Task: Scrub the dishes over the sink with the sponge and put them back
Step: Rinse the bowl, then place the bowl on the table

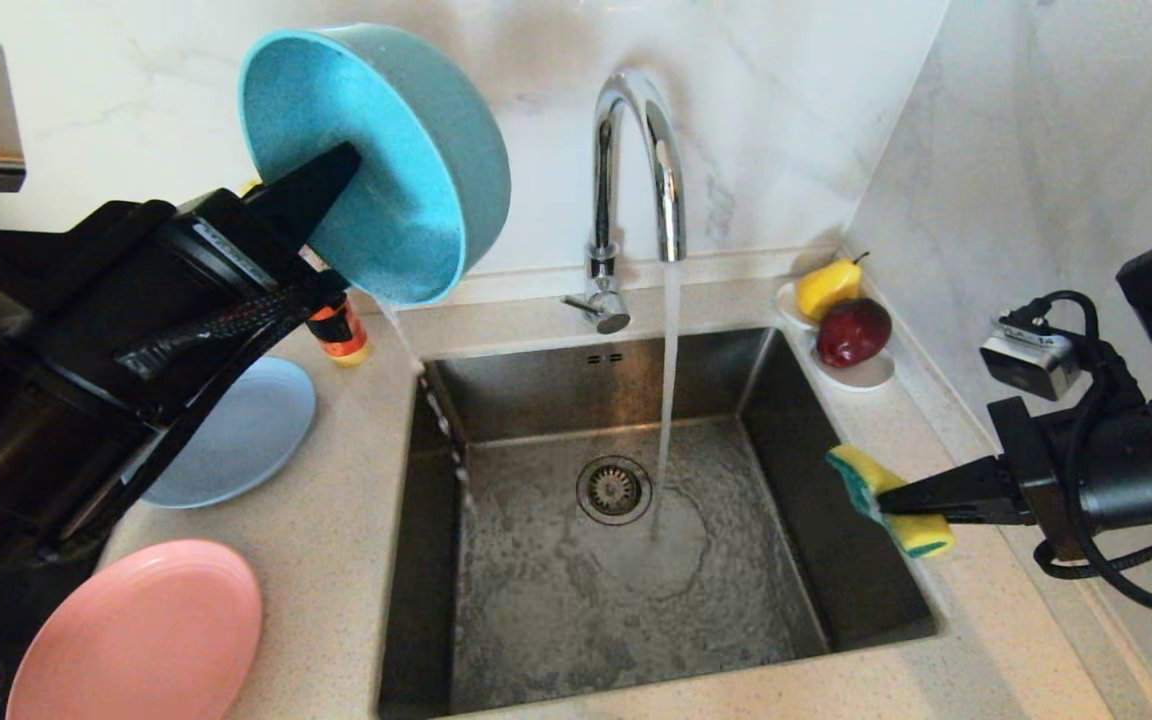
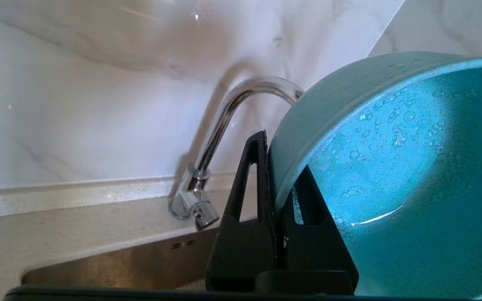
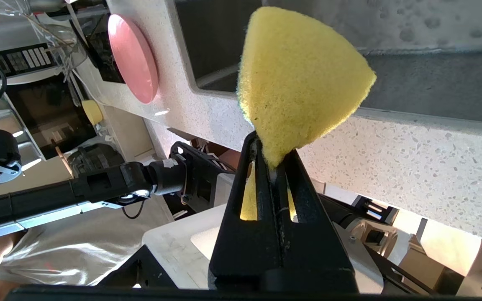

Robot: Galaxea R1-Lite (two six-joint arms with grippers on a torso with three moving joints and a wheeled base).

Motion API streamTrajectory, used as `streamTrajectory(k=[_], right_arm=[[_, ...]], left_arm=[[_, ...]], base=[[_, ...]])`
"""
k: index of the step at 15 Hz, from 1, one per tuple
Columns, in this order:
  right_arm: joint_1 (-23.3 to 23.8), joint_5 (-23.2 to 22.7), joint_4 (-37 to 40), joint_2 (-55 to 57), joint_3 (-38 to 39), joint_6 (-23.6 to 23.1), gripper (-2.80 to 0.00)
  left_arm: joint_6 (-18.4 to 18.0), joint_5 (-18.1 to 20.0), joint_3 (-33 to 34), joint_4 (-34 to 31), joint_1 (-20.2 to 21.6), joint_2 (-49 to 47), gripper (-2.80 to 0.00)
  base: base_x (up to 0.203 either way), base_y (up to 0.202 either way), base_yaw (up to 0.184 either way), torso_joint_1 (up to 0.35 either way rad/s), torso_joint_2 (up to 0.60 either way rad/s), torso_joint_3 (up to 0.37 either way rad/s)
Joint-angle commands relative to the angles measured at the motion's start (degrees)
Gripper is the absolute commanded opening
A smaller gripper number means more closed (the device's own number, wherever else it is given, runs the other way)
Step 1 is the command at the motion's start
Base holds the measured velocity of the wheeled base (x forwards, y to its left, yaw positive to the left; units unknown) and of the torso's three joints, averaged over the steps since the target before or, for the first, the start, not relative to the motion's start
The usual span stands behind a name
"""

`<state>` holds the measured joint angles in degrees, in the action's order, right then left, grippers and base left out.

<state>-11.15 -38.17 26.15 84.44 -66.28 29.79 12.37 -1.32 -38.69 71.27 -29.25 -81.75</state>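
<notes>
Left gripper (image 1: 341,165): I see it clamped on the teal bowl (image 1: 406,150) rim, bowl tipped, dripping into the sink (image 1: 496,480) corner.
Right gripper (image 1: 886,497): pinched on the sponge (image 1: 911,525) over sink's right edge.
Faucet (image 1: 636,160): running.
Plates: grey-blue plate (image 1: 246,430), salmon-pink plate (image 1: 146,640) on left counter.

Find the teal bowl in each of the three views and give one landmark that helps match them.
Head view: teal bowl upper left, tipped on its side, rim pinched by the left gripper.
Left wrist view: fills the right side, wet inside.
Right wrist view: not in it.
Shared landmark: the faucet, in the head and left wrist views.
</notes>
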Motion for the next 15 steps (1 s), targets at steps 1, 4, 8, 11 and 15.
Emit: streamTrajectory(k=[1,4,8,11,15], right_arm=[[-0.01,-0.24,0.13,-0.42,0.19,0.09,-2.8],[0.26,-0.24,0.13,-0.86,0.54,0.09,-2.8],[0.18,-0.43,0.13,-1.49,1.14,0.34,-2.8],[0.17,-1.12,0.22,-2.52,1.26,0.6,-2.8],[0.34,-1.21,0.57,-2.96,2.69,0.68,-2.8]], left_arm=[[0.11,0.0,-0.15,-0.5,-0.02,-0.43,-2.8],[0.16,0.02,-0.78,-11.8,0.08,-0.43,-2.8],[2.42,0.5,-4.34,-40.82,4.01,0.6,-2.8],[6.36,0.43,-11.02,-66.19,6.93,2.12,-2.8],[13.32,-0.35,-22.1,-90.73,15.82,3.34,-2.8]], base=[[0.0,0.0,0.0,0.0,0.0,0.0],[0.0,0.0,0.0,0.0,0.0,0.0],[0.0,0.0,0.0,0.0,0.0,0.0],[0.0,0.0,0.0,0.0,0.0,0.0],[0.0,0.0,0.0,0.0,0.0,0.0]])
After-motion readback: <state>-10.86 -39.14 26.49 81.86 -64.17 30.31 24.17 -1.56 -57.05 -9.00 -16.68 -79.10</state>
